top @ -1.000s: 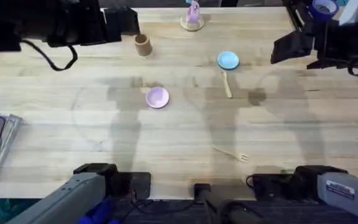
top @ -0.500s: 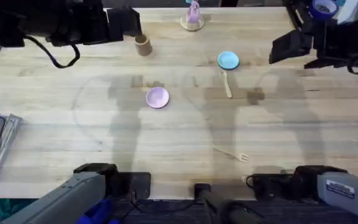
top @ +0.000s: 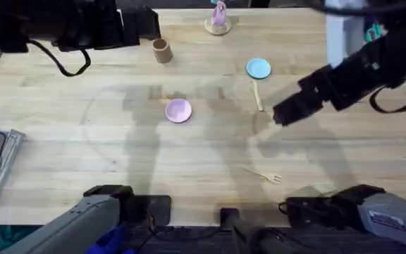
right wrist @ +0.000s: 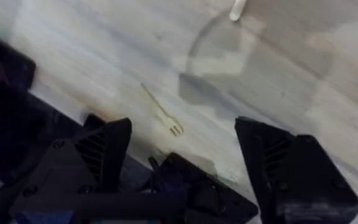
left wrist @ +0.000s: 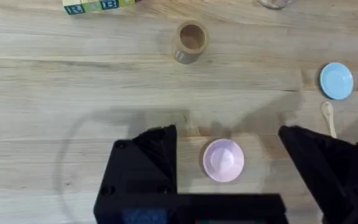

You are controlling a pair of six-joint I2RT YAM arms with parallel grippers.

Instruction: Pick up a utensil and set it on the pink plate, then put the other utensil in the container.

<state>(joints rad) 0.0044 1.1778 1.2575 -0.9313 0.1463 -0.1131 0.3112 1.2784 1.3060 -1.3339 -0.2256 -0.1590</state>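
Overhead view: right tool [top: 282,115], jaws wide and empty, hangs at 12 o'clock from the fork [top: 263,173], whose thin, flat handle risks slipping from the pinch.

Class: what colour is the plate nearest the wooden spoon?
Light blue plate, clearest in the overhead view.

Count on the table [top: 189,155]: two small round plates, one the pink plate [top: 178,110], one light blue plate [top: 259,68]. Two pale wooden utensils: one fork [top: 263,174] near the front edge, one spoon [top: 257,95] just below the blue plate. One brown cylindrical container [top: 162,51]. One pink figure on a round wooden base [top: 218,19] at the far edge. Two robot arms were in view, each with one gripper: left gripper [left wrist: 229,168], right gripper [right wrist: 182,155].
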